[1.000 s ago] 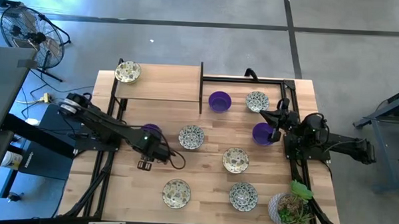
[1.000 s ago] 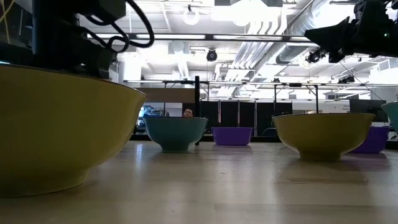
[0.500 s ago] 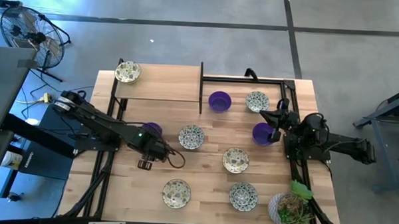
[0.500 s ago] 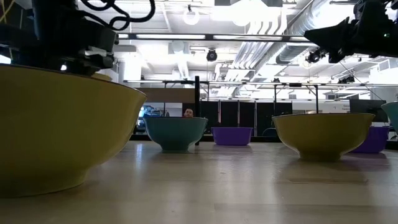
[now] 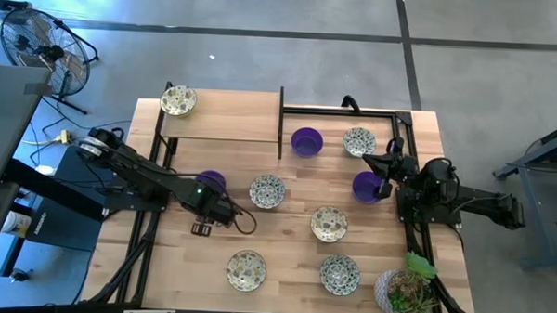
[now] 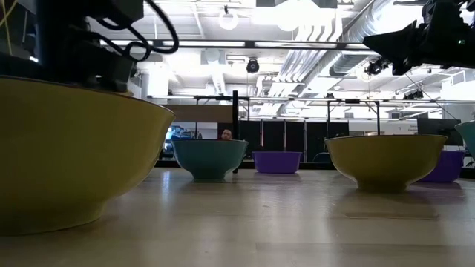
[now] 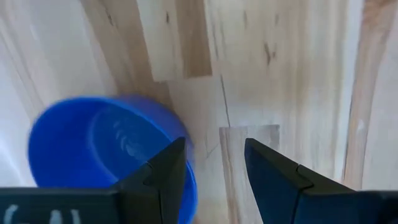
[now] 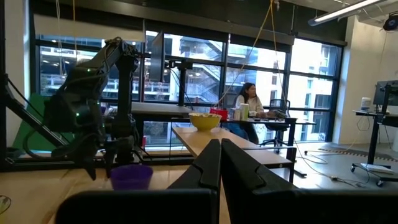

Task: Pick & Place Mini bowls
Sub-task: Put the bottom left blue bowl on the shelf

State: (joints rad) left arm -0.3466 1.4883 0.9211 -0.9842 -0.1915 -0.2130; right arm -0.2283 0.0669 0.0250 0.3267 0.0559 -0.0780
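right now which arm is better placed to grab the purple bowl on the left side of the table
Left. The left gripper is right over that purple bowl, its open fingers straddling the rim in the left wrist view. The right gripper waits across the table by another purple bowl.

Left gripper point(image 7: 211, 168) low over table, fingers parted; right gripper point(image 8: 219, 163) raised, fingers closed together

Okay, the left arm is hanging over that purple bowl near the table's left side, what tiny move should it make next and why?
Probably ease the left pincer straight down. Its fingers are apart, one over the purple bowl's inside edge and the other over bare table, so they straddle the rim, but nothing is clamped yet. The right pincer waits near another purple bowl.
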